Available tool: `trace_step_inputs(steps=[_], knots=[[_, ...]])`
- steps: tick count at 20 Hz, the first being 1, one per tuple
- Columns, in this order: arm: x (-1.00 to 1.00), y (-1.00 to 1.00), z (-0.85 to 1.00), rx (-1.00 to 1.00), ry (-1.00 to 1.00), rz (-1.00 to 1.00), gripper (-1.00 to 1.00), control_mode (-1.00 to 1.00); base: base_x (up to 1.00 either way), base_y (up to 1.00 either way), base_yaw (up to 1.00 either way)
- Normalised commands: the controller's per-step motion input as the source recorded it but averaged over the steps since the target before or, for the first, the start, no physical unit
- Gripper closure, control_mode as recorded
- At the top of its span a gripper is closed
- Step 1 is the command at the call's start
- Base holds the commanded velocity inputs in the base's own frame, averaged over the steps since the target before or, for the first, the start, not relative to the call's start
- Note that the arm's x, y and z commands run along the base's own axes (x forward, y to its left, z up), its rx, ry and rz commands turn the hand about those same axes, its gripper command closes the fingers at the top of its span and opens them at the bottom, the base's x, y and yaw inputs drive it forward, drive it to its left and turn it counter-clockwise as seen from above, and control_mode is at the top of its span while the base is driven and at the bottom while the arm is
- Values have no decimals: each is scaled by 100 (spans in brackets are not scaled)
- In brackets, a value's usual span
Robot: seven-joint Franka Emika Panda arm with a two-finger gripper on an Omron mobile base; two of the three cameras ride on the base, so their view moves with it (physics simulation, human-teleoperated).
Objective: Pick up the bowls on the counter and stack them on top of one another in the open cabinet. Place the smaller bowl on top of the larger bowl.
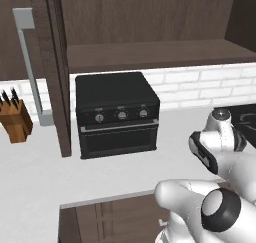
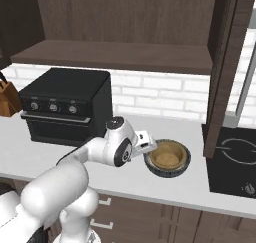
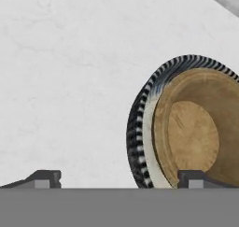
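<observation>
Two round bowls (image 2: 167, 158), a smaller tan-gold one inside a larger dark ribbed one, sit on the white counter (image 2: 195, 129) right of the toaster oven. In the hand view the bowls are at the right. My gripper (image 2: 148, 148) hangs low over the bowls' left rims. It is open (image 3: 121, 179): one fingertip (image 3: 46, 178) stands over bare counter outside the bowls, the other (image 3: 196, 178) over their inside, with the rims between them. Above is the open cabinet's dark wood shelf (image 2: 115, 54), and its tall door (image 1: 52, 72) carries a long grey handle (image 1: 30, 62).
A black toaster oven (image 1: 117, 114) stands on the counter under the shelf, left of the bowls. A wooden knife block (image 1: 15, 119) is at the far left. A black cooktop (image 2: 232, 159) lies right of the bowls. The second cabinet door (image 2: 225, 72) hangs beside it.
</observation>
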Motion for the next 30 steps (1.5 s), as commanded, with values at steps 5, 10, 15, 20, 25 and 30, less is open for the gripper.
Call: trace_step_inputs(steps=[5,10,15,20,25,30], knots=[[35,-28,-3,0,19,0,-100,-100,0,0,0],[23,-17,-13,0,13,0,-100,-100,0,0,0],[2,-26,-30,0,3,0,-100,-100,0,0,0],[0,-15,-38,-2,0,0,100,-100,0,0,0],[0,0,-40,-4,1,0,100,-100,0,0,0],[-2,0,0,0,0,0,100,-100,0,0,0]])
